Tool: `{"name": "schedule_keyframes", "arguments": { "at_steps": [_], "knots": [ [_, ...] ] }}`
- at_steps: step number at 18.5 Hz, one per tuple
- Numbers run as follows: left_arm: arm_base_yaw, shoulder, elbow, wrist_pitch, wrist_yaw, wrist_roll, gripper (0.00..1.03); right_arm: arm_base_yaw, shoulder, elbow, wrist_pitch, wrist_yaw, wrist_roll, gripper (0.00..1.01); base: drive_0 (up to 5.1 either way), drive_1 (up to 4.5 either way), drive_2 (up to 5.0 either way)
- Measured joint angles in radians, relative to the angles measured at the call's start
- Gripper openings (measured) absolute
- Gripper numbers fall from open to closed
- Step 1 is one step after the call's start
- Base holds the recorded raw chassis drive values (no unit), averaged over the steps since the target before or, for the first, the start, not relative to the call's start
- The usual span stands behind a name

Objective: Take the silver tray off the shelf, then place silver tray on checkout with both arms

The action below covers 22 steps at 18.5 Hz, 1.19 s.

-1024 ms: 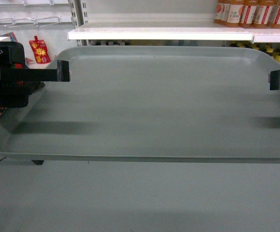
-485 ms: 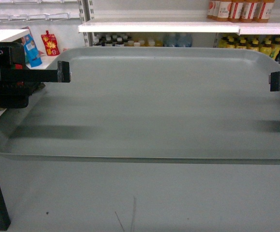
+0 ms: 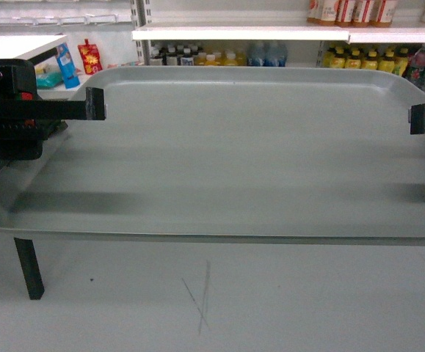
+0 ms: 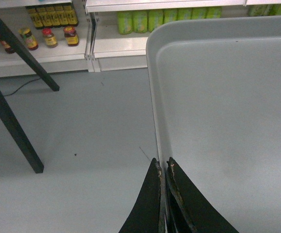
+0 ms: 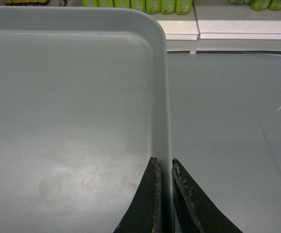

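The silver tray [image 3: 241, 154] is a wide grey metal tray that hangs level above the floor, held at both short ends. My left gripper [image 3: 96, 105] is shut on its left rim, and the left wrist view shows the rim pinched in the left gripper [image 4: 163, 165] beside the tray [image 4: 227, 111]. My right gripper [image 3: 418, 119] is shut on the right rim; the right wrist view shows the right gripper [image 5: 163, 164] clamping the tray [image 5: 72, 107]. A white shelf [image 3: 234, 33] stands behind. The checkout [image 3: 17, 45] shows at far left as a white top with a black leg [image 3: 28, 268].
Store shelves with bottles [image 3: 271, 55] and packets [image 3: 91, 57] line the back. Slanted black table legs [image 4: 11, 126] stand on the grey floor [image 4: 82, 121] left of the tray. Green bottles [image 5: 140, 5] stand on a low shelf beyond the right rim.
The tray stays fixed between both grippers. The shelves behind look farther off. More floor shows under the tray, and a black table leg has come into view at the lower left.
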Motion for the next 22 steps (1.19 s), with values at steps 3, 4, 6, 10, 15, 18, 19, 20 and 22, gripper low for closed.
{"name": "schedule_keyframes", "arguments": {
  "at_steps": [3, 4, 6, 10, 15, 18, 19, 20, 22],
  "knots": [
    [0.0, 0.0, 0.0, 0.0, 0.0, 0.0, 0.02, 0.0, 0.0, 0.0, 0.0, 0.0, 0.0, 0.03, 0.0, -4.17, 4.1],
    [0.0, 0.0, 0.0, -0.001, 0.0, 0.0, 0.02, 0.0, 0.0, 0.0, -0.003, 0.0, -0.001, 0.03, 0.0, -4.19, 4.1],
    [0.0, 0.0, 0.0, 0.003, 0.0, 0.0, 0.02, 0.0, 0.0, 0.0, 0.001, 0.0, -0.001, 0.03, 0.0, -4.12, 4.2],
    [0.0, 0.0, 0.0, -0.001, 0.0, 0.0, 0.02, 0.0, 0.0, 0.0, -0.004, 0.001, -0.001, 0.03, 0.1, -4.06, 4.3],
    [0.0, 0.0, 0.0, -0.005, 0.0, 0.0, 0.02, 0.0, 0.0, 0.0, -0.008, 0.001, -0.001, 0.03, 0.1, -2.68, 2.9],
    [0.0, -0.005, 0.0, -0.003, 0.0, 0.0, 0.02, 0.0, -0.007, 0.0, -0.008, 0.001, -0.001, 0.03, 0.0, 0.0, 0.0],
    [0.0, -0.005, 0.0, -0.001, 0.0, 0.0, 0.02, 0.0, -0.007, 0.0, -0.004, 0.001, -0.001, 0.03, 0.0, 0.0, 0.0],
    [0.0, -0.005, 0.0, -0.001, 0.0, 0.0, 0.02, 0.0, -0.007, 0.0, -0.004, 0.001, -0.001, 0.03, 0.0, 0.0, 0.0],
    [0.0, -0.004, 0.0, -0.001, 0.0, 0.0, 0.02, 0.0, -0.007, 0.0, -0.004, 0.001, -0.001, 0.03, 0.0, 0.0, 0.0]
  ]
}}
